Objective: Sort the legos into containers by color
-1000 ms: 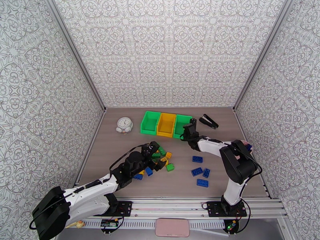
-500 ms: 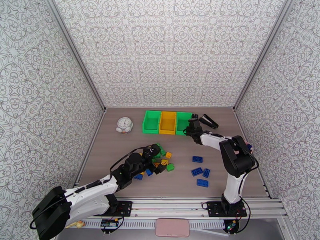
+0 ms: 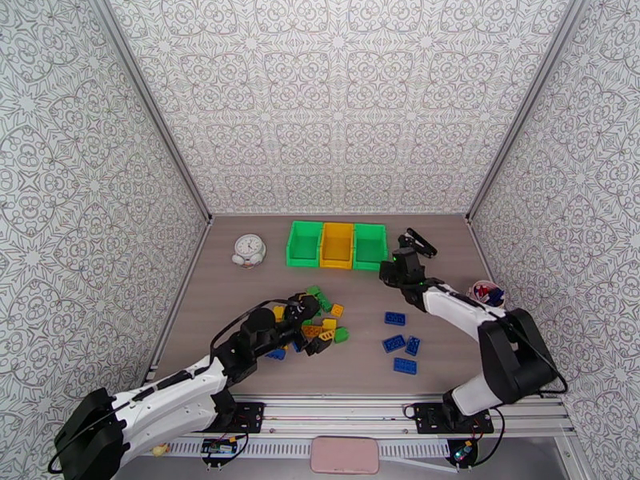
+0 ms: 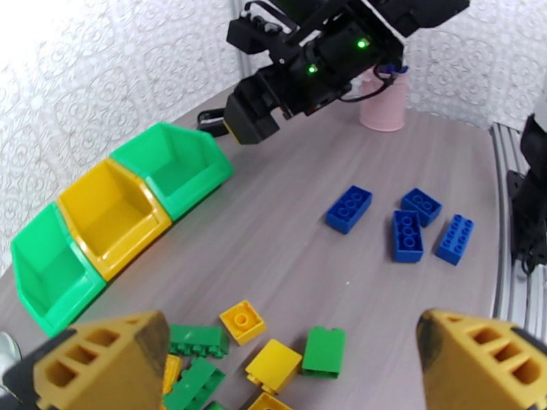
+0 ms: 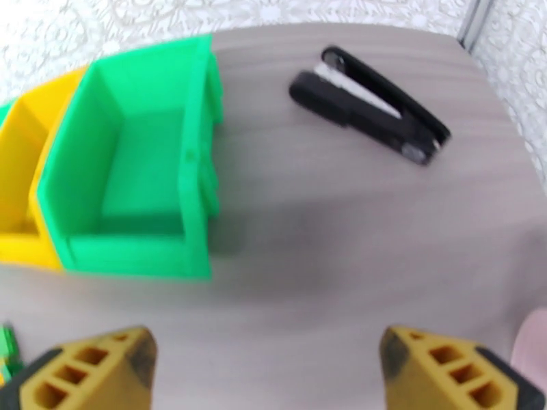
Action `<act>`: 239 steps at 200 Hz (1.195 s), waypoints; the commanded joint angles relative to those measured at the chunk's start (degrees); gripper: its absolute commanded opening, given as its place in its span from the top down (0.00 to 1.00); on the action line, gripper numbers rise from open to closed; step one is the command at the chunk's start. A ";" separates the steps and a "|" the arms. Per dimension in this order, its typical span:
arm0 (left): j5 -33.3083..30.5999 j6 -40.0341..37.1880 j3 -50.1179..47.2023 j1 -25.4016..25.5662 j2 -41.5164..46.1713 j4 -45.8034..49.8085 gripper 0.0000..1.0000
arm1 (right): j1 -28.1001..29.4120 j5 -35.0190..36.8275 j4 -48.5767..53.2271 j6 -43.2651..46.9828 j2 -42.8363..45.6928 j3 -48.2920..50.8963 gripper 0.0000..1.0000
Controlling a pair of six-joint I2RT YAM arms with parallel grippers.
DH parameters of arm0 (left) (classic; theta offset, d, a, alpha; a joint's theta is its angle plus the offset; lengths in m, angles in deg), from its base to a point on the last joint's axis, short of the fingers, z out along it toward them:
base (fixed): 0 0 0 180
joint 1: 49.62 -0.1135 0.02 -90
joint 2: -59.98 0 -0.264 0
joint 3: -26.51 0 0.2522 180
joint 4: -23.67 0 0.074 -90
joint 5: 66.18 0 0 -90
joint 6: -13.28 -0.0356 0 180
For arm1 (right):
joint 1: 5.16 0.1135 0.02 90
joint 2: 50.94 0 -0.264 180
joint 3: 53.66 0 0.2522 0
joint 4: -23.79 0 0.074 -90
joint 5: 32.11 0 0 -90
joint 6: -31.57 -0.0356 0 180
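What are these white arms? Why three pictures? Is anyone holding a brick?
They are two robot arms bolted to a table. Each ends in a gripper, a hand with two yellow fingers. One picture looks down from above; the other two come from little cameras on the wrists, so the fingers poke in at the bottom. On the table lie a heap of yellow, green and blue legos, four blue bricks apart, three bins, a clock, a stapler and a pink cup. The left gripper hovers open over the heap. The right gripper is open near the right-hand green bin. Neither holds anything.
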 commanded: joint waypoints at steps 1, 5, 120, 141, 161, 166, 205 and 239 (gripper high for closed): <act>5.77 -2.53 0.42 -0.16 0.18 3.47 0.00 | 3.21 3.37 12.23 -7.18 5.46 4.57 0.07; 6.55 -2.72 0.60 -0.21 0.09 3.83 0.00 | 3.80 3.40 13.71 -8.15 6.61 5.18 0.07; 11.72 -4.11 2.22 0.51 -4.10 5.09 0.00 | 12.16 -3.02 17.22 -15.83 2.75 8.15 0.04; 10.66 -4.34 1.96 0.61 -3.63 5.06 0.00 | 11.99 -1.90 17.41 -16.72 0.81 7.67 0.06; 10.31 -4.13 1.59 0.59 -3.61 4.63 0.00 | 11.81 -2.11 16.21 -16.88 -0.70 7.83 0.06; 10.31 -3.97 1.53 0.56 -3.64 4.40 0.00 | 11.81 -2.18 15.97 -16.97 -1.13 7.83 0.06; 10.18 -3.58 1.24 0.62 -3.60 4.04 0.00 | 11.45 -2.66 13.66 -16.94 -3.23 7.92 0.11; 10.44 -2.98 0.71 0.58 -3.70 2.73 0.00 | 11.37 -1.81 13.19 -16.78 -3.41 7.79 0.30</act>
